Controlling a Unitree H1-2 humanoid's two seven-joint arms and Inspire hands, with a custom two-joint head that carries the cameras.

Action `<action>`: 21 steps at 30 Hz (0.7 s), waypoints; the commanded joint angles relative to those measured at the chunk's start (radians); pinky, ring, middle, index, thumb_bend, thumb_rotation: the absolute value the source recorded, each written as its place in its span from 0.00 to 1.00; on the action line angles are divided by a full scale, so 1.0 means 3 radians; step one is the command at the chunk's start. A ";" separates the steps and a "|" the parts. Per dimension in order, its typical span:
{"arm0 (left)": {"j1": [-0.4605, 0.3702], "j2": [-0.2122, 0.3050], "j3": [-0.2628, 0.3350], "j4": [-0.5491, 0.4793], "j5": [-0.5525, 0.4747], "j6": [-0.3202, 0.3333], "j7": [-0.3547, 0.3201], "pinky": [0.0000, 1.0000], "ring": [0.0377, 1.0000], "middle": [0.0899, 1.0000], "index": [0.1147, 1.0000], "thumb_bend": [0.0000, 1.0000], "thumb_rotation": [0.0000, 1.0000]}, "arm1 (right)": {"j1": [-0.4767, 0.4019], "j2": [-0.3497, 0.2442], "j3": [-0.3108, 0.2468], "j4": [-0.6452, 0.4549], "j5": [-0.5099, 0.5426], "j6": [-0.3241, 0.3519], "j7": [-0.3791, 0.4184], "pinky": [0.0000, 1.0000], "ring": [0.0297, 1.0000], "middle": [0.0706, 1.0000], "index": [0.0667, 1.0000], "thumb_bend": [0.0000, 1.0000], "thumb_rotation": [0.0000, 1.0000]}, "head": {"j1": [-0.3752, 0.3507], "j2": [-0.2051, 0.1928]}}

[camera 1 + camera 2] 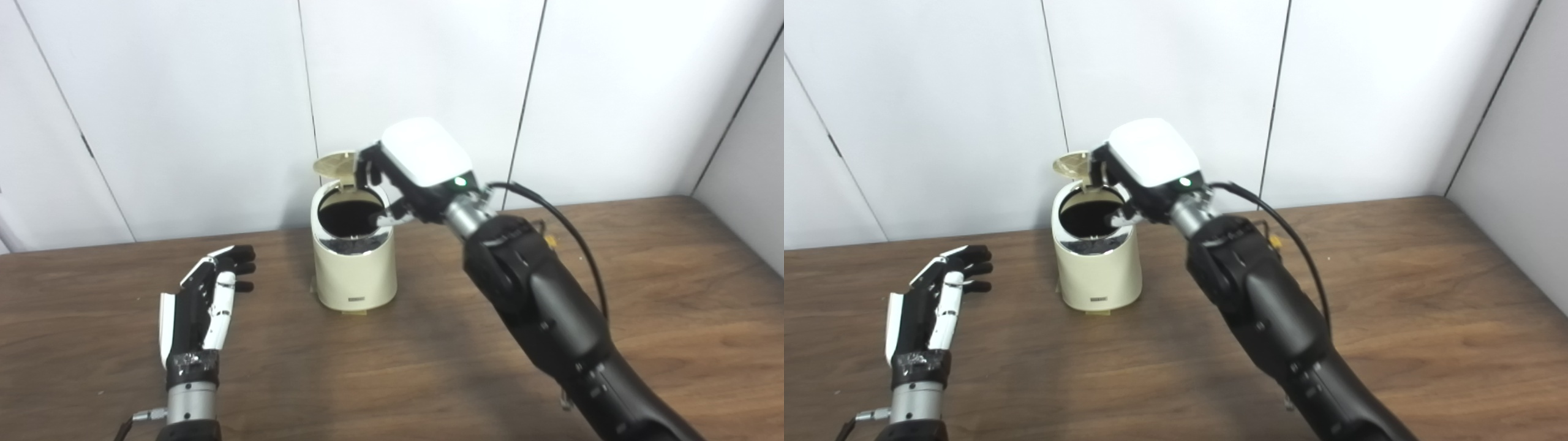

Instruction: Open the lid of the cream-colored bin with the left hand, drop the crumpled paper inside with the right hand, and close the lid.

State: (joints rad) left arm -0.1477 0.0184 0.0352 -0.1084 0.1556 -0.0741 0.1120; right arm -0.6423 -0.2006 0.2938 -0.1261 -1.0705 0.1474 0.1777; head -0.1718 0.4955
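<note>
The cream-colored bin (354, 269) stands on the table near the back wall. Its round lid (334, 164) is tipped up at the back, and the dark inside shows. My right hand (416, 165) hovers over the bin's right rim, white back upward, fingers reaching over the opening and up by the raised lid. The fingers are apart and nothing shows between them. No crumpled paper is visible anywhere. My left hand (205, 294) is held open above the table to the left of the bin, apart from it and holding nothing.
The wooden table (643, 294) stretches wide to the right and front. White wall panels (184, 110) rise close behind the bin. A black cable (569, 233) loops off my right forearm.
</note>
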 commanded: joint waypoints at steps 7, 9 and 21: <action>-0.0078 0.0028 -0.0005 -0.0112 0.0040 -0.0111 0.0012 0.60 0.68 0.68 0.67 0.33 0.81 | 0.0354 0.0100 -0.0612 0.0017 0.1016 -0.0782 -0.1211 0.39 0.42 0.48 0.43 0.52 0.00 | 0.0003 0.0013; -0.0071 0.0028 -0.0005 -0.0119 0.0037 -0.0104 0.0011 0.60 0.68 0.68 0.67 0.32 0.81 | 0.0453 0.0129 -0.0697 0.0059 0.1215 -0.0901 -0.1347 0.42 0.43 0.47 0.42 0.52 0.00 | 0.0006 0.0017; -0.0031 0.0032 0.0003 -0.0148 -0.0022 -0.0100 -0.0021 0.62 0.69 0.68 0.66 0.33 0.78 | 0.1146 0.0292 -0.0958 -0.0031 0.2042 -0.1007 -0.1378 0.35 0.43 0.49 0.42 0.52 0.00 | 0.0047 0.0043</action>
State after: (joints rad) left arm -0.1370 0.0250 0.0367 -0.1114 0.1541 -0.0738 0.1066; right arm -0.2715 -0.1134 0.0179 -0.1029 -0.4808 -0.1071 -0.2210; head -0.1565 0.5077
